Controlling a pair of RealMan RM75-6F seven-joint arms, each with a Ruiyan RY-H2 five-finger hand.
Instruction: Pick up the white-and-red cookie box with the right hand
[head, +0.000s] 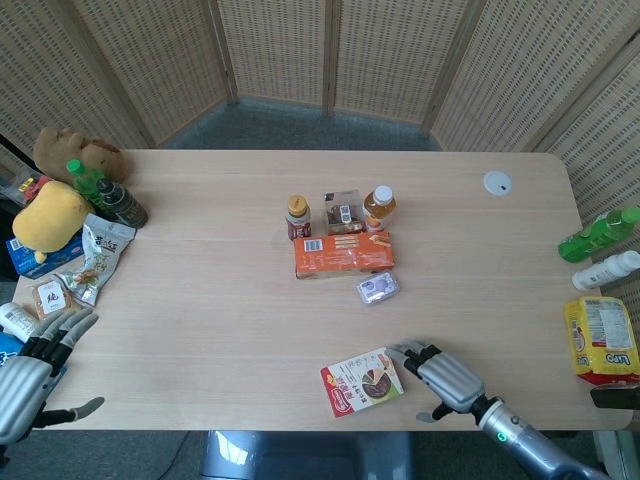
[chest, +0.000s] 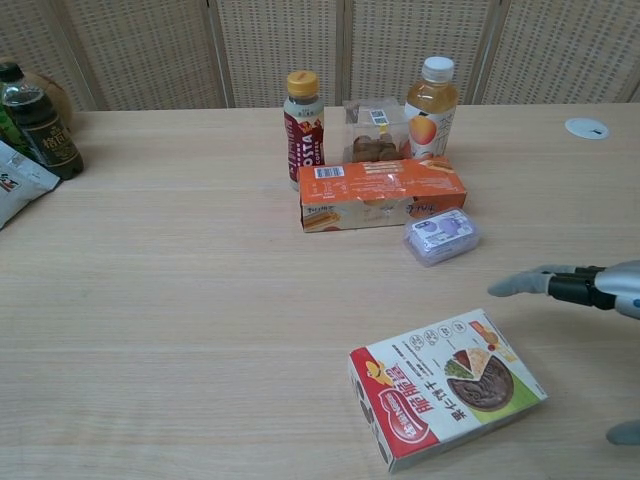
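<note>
The white-and-red cookie box (head: 362, 381) (chest: 446, 385) lies flat near the table's front edge, red end toward the left. My right hand (head: 441, 379) (chest: 590, 290) hovers just right of the box with its fingers spread, fingertips (head: 397, 349) close to the box's right edge, holding nothing. In the chest view the fingertips (chest: 505, 287) reach in from the right, above the box's far corner. My left hand (head: 30, 368) sits open at the table's front left corner, far from the box.
An orange box (head: 343, 254), a small purple packet (head: 378, 288), two bottles (head: 297, 216) and a clear cookie tub (head: 342, 211) stand mid-table behind the cookie box. Snacks and plush toys (head: 50, 215) crowd the left edge; bottles (head: 598, 235) and a yellow bag (head: 601, 340) sit right.
</note>
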